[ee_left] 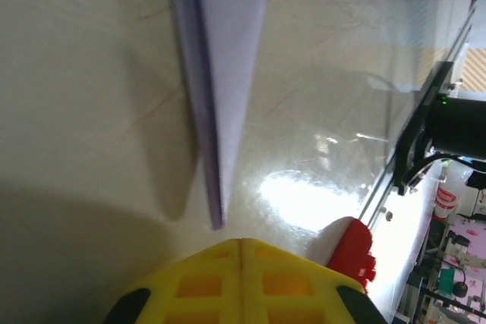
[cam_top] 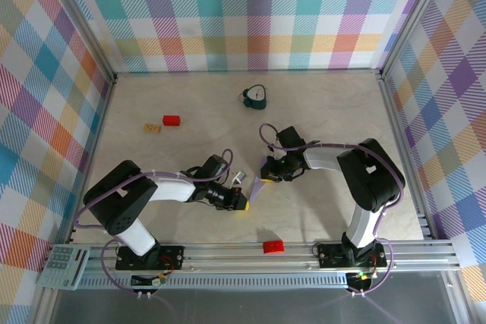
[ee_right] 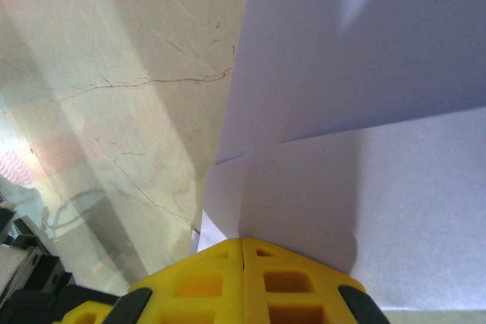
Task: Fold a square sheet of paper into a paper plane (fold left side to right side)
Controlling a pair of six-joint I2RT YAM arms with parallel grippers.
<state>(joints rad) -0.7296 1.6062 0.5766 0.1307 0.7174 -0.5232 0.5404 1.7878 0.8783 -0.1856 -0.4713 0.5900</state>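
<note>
The paper plane [cam_top: 260,185] is a narrow, pale lavender folded wedge lying between my two grippers near the table's front middle. In the left wrist view it runs as a long creased strip [ee_left: 220,73], its pointed end just ahead of my left gripper [ee_left: 241,242]. That gripper [cam_top: 243,205] is shut with nothing in it, a small gap from the point. My right gripper [cam_top: 272,174] is at the wedge's wide end. There its shut yellow fingers [ee_right: 242,242] rest against overlapping paper layers [ee_right: 357,149], tips down on the sheet rather than pinching it.
A red block [cam_top: 273,246] [ee_left: 353,252] lies by the front rail, close to the left gripper. Another red block [cam_top: 171,121] and a tan block [cam_top: 153,127] sit at the mid left. A dark teal clock-like object [cam_top: 256,96] stands at the back. Checkered walls enclose the table.
</note>
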